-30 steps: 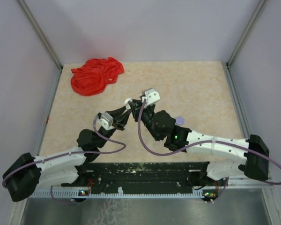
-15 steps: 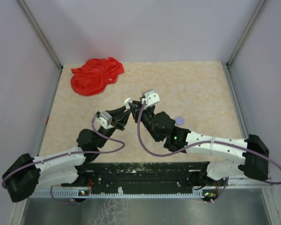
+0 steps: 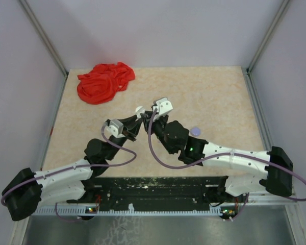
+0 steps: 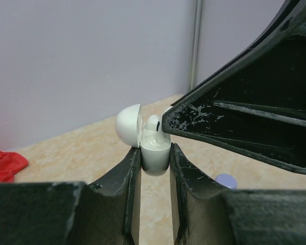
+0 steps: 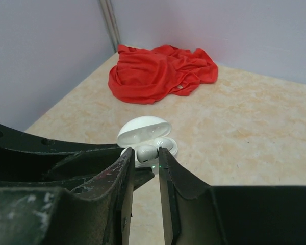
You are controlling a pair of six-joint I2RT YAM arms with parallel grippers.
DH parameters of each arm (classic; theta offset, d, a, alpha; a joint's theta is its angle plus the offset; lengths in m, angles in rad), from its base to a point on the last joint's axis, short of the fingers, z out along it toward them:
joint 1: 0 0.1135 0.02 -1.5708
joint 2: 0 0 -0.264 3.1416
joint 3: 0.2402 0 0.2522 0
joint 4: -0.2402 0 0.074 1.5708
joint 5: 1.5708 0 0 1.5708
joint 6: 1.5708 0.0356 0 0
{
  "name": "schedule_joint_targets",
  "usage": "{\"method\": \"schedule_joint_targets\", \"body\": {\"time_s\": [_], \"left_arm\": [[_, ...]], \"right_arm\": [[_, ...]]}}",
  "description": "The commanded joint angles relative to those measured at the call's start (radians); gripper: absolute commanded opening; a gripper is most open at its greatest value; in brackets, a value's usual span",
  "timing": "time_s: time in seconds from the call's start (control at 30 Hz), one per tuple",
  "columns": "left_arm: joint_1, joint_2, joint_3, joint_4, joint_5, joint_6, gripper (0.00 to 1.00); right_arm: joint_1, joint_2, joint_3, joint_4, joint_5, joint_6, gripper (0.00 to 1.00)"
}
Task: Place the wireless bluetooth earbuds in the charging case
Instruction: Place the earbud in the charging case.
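Left wrist: left hand (image 4: 154,156) clamps open case (image 4: 143,137); right hand (image 5: 145,154) pinches earbud (image 4: 154,129).

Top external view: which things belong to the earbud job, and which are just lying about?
Job: open white charging case, in left end effector; white earbud, in right end effector.
Lying about: red cloth; small lavender item, too small to identify.
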State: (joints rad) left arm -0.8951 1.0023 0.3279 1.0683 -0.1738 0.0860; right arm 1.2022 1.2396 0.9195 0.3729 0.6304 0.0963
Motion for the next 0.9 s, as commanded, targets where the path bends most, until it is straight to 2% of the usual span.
{"method": "schedule_joint_targets", "body": {"time_s": [0.0, 0.1, 0.33, 0.47, 0.6, 0.87], "left_arm": [[0.002, -0.011, 0.026, 0.029, -0.012, 0.024, 0.00], [0.002, -0.011, 0.021, 0.032, 0.001, 0.034, 0.00], [0.003, -0.021, -0.007, 0.044, 0.014, 0.045, 0.00], [0.003, -0.031, -0.029, 0.044, 0.017, 0.045, 0.00], [0.011, -0.048, -0.050, 0.042, 0.055, 0.042, 0.00], [0.026, -0.086, -0.063, -0.002, 0.173, 0.032, 0.00]], "right_arm": [[0.016, -0.015, 0.081, -0.101, -0.083, 0.063, 0.27], [0.016, -0.015, 0.105, -0.145, -0.106, 0.080, 0.34], [0.013, -0.025, 0.200, -0.276, -0.224, 0.095, 0.40], [-0.014, -0.035, 0.279, -0.391, -0.328, 0.106, 0.41], [-0.097, -0.053, 0.340, -0.523, -0.461, 0.138, 0.41], [-0.160, -0.022, 0.423, -0.721, -0.515, 0.079, 0.40]]}}
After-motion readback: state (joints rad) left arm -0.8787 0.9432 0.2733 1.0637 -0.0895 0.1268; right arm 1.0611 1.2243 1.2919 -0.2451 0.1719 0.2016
